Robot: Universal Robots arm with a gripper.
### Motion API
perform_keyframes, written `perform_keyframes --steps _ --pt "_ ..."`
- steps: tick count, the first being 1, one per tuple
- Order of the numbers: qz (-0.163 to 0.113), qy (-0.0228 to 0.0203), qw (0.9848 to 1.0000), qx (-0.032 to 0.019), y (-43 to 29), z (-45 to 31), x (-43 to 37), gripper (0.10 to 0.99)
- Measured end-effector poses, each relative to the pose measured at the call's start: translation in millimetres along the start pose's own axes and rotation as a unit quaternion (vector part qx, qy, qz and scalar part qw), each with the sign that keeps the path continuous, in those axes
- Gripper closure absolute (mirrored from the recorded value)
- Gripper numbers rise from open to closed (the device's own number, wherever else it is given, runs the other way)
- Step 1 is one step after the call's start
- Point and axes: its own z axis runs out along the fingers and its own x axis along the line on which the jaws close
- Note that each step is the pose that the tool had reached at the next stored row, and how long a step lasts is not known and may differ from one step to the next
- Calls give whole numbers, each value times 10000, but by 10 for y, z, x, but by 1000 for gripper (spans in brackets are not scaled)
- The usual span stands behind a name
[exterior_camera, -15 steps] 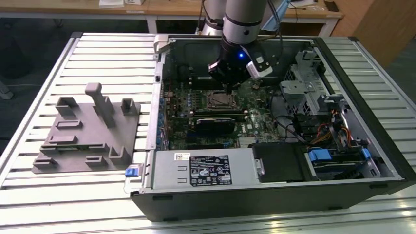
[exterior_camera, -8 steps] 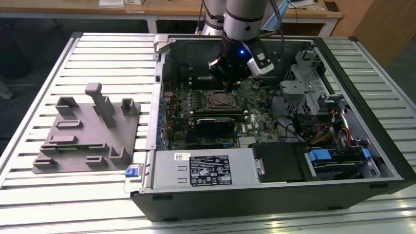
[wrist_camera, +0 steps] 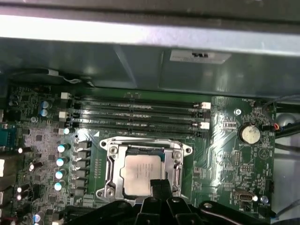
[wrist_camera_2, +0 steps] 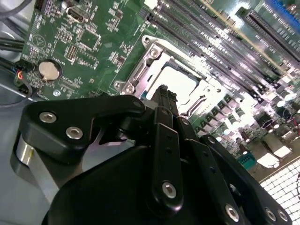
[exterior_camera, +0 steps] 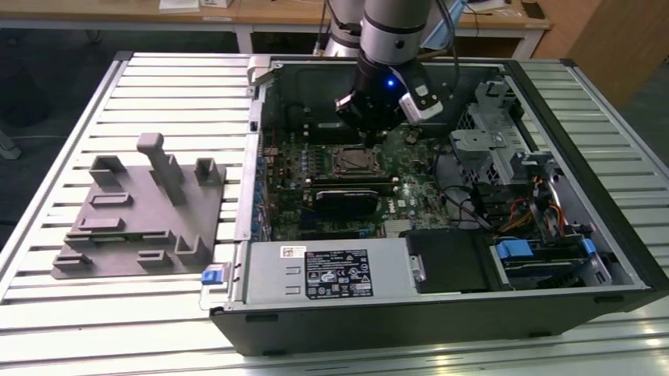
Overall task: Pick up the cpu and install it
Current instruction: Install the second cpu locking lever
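The cpu point(wrist_camera: 140, 174) lies flat inside the open metal-framed socket point(wrist_camera: 110, 161) on the green motherboard, its silvery top facing up. It also shows as a pale square point(wrist_camera_2: 180, 80) in the second wrist view. My gripper point(wrist_camera_2: 162, 92) hangs just above the socket's edge with its black fingers pressed together and nothing between them. The fingertips point(wrist_camera: 157, 184) overlap one corner of the cpu in the first wrist view. In the exterior view the gripper point(exterior_camera: 367, 139) sits inside the open computer case, right above the socket point(exterior_camera: 353, 162).
The open computer case point(exterior_camera: 601, 196) lies on a slatted table. A grey fixture point(exterior_camera: 136, 211) stands at the exterior view's left. A silver box with a white label point(exterior_camera: 324, 270) fills the case's near side. Memory slots point(wrist_camera: 136, 117) and a coin battery point(wrist_camera: 249, 133) flank the socket.
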Motion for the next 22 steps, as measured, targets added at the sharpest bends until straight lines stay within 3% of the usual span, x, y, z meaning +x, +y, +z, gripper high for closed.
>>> perform_keyframes --steps 11,16,22 --pt "6 1 10000 0 -185 0 11 980" --pt "117 33 9999 -3 -222 7 12 980" --pt "136 35 9999 -3 -299 10 16 980"
